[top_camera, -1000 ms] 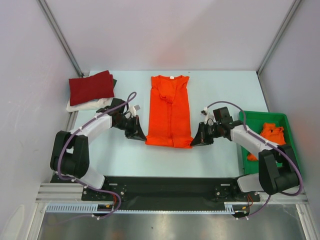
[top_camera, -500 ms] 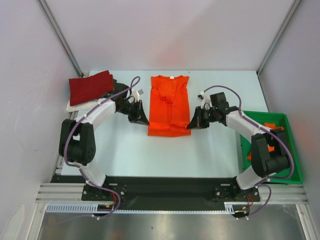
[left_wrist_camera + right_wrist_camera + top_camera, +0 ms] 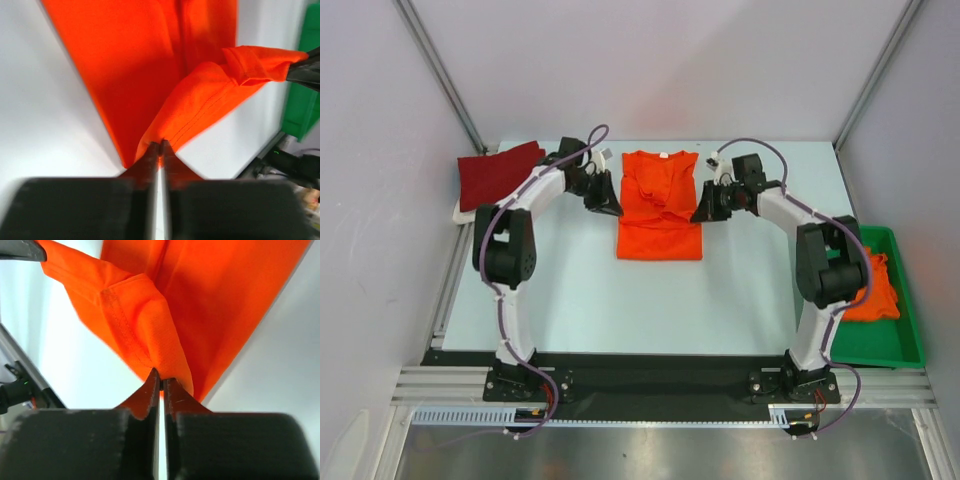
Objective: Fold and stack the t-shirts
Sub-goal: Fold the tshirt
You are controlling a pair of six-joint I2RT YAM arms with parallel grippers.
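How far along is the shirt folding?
Done: a folded dark red t-shirt lies on a folded white one, far left. In hand: both jaws pinch the hem of the bright orange t-shirt, holding it doubled toward the collar. Left: finishing that fold, stacking it, then the crumpled orange shirt in the green plastic bin.

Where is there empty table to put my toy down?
The wide bare strip of table between the orange t-shirt and the arm bases is free, also the patch between shirt and green bin. Crowded: far middle, where left gripper and right gripper pinch it, and the dark red t-shirt far left.
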